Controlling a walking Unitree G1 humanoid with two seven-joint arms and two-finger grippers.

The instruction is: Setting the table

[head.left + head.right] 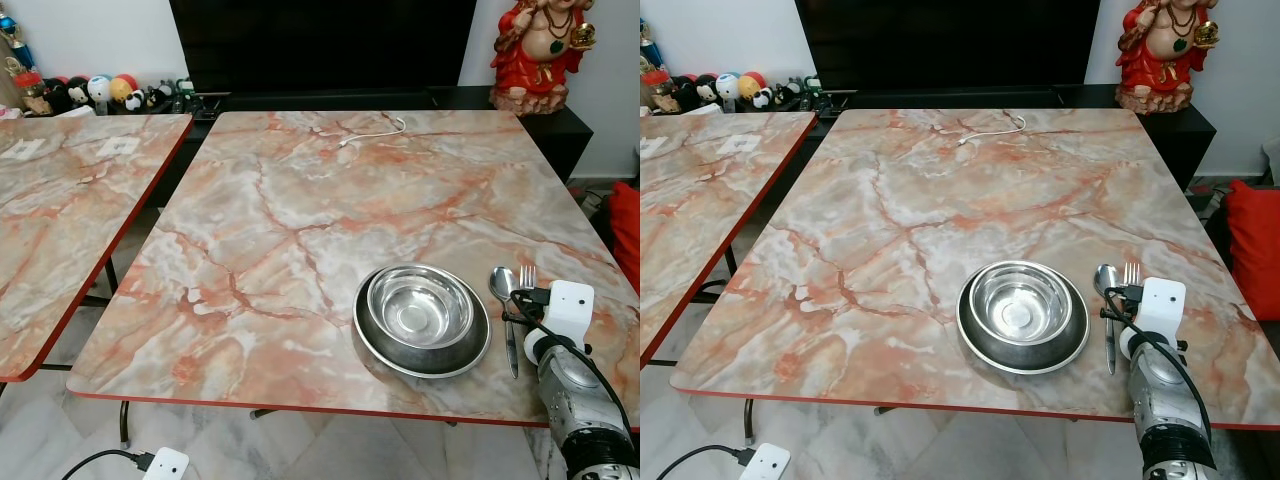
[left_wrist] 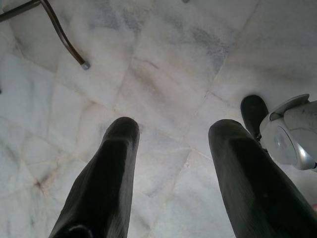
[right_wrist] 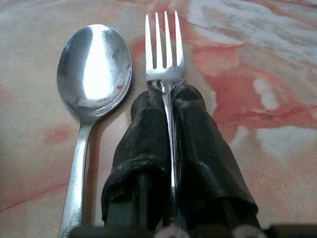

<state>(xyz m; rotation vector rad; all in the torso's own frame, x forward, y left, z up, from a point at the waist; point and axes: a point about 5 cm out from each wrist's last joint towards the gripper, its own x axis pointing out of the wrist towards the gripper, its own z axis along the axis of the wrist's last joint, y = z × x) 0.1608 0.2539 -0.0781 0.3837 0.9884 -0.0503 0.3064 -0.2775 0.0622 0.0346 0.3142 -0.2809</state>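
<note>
Nearest us, our right gripper (image 3: 168, 104) pinches the slim steel fork (image 3: 165, 49) tight between its fingers, low over the pink-veined marble table (image 1: 300, 230), just beside the shiny steel spoon (image 3: 91, 74). Left of these sit two nested steel bowls (image 1: 420, 318). Our left gripper (image 2: 173, 168) hangs spread wide and empty-handed above the pale tiled floor (image 2: 163, 64).

A red figurine (image 1: 540, 45) stands at the upper right on a dark cabinet (image 1: 520, 105). Small toy figures (image 1: 100, 92) line the upper left. A white cable (image 1: 375, 131) lies top centre.
</note>
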